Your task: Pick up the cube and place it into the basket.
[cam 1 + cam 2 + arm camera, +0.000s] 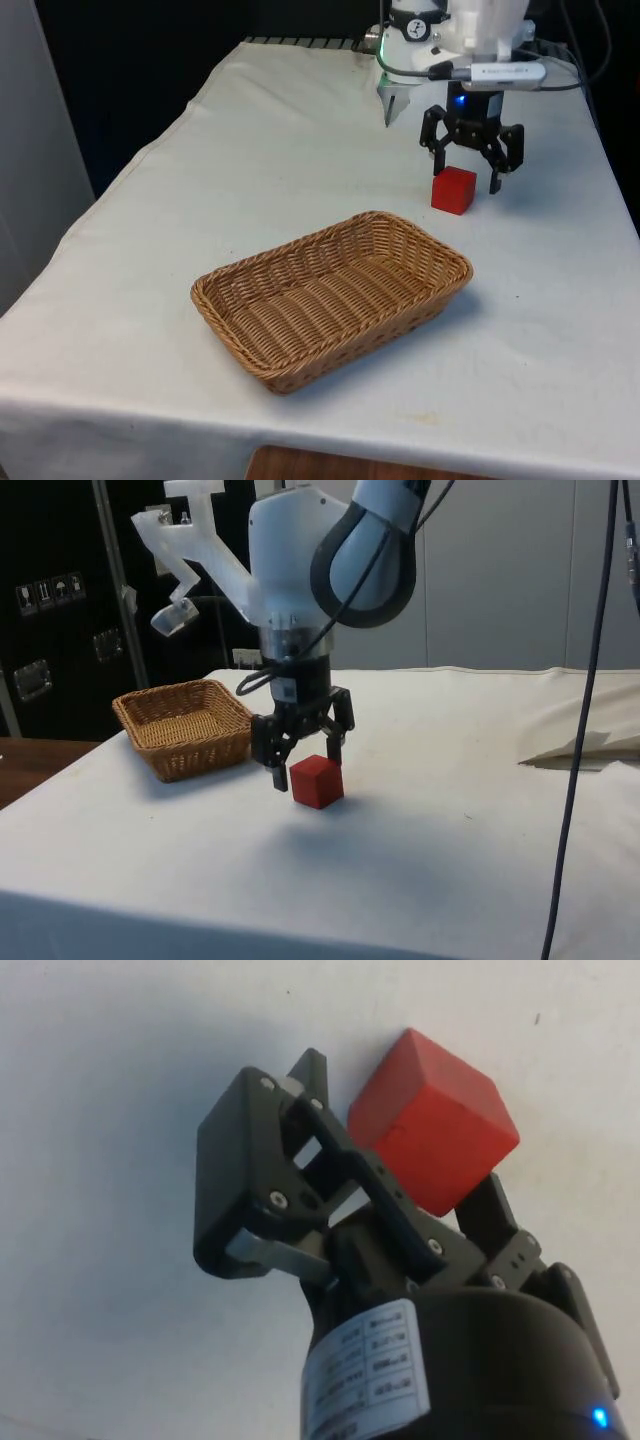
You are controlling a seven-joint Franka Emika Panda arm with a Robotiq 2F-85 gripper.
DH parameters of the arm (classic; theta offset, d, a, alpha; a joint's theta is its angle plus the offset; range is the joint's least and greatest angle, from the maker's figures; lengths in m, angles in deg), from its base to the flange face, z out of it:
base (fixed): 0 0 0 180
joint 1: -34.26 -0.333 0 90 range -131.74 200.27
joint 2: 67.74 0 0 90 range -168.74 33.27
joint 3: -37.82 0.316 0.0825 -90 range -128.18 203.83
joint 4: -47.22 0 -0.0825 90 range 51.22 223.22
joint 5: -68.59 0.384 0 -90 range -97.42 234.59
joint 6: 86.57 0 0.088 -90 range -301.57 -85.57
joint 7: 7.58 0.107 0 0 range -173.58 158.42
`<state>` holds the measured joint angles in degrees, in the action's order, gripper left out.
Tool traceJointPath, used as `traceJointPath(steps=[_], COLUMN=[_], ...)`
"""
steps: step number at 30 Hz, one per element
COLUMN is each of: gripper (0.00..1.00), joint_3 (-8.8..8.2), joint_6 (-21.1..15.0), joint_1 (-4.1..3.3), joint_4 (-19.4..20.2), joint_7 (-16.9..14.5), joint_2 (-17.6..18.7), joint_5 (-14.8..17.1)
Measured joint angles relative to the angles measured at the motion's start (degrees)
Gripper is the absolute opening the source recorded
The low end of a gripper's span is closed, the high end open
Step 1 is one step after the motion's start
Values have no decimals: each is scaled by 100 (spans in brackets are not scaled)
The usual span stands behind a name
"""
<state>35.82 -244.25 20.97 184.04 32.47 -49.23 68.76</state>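
While one red cube [453, 189] rests on the cloth [280, 150] between its tips, the pincer [468, 172] stands spread wide, gripping nothing. One wicker basket [331, 296] lies nearby, apart from both.

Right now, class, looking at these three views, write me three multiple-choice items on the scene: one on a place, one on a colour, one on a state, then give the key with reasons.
1. Where does the cube sit?
A. inside the basket
B. on the white cloth, apart from the basket
C. lifted off the table in the fingers

2. What colour is the cube?
A. blue
B. green
C. red

3. How does the gripper stand?
A. open, low over the cube
B. shut on the cube
C. open, over the basket

Key:
1 B: the cube rests on the cloth, with bare cloth between it and the basket.
2 C: the front and side views both show it red.
3 A: the side view shows the fingers spread either side of the cube's top, with the cube on the cloth.
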Motion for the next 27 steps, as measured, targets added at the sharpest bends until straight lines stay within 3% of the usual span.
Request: traceJointPath(steps=[18, 24, 25, 27], gripper=[100, 98, 81, 58], joint_3=[-52, -57, -63, -63], joint_6=[-40, -40, -40, -40], joint_1=[0, 0, 0, 0], joint_4=[0, -11, -23, -34], joint_7=[527, 533, 539, 539], joint_2=[92, 120, 138, 155], joint_5=[-516, -521, -521, -521])
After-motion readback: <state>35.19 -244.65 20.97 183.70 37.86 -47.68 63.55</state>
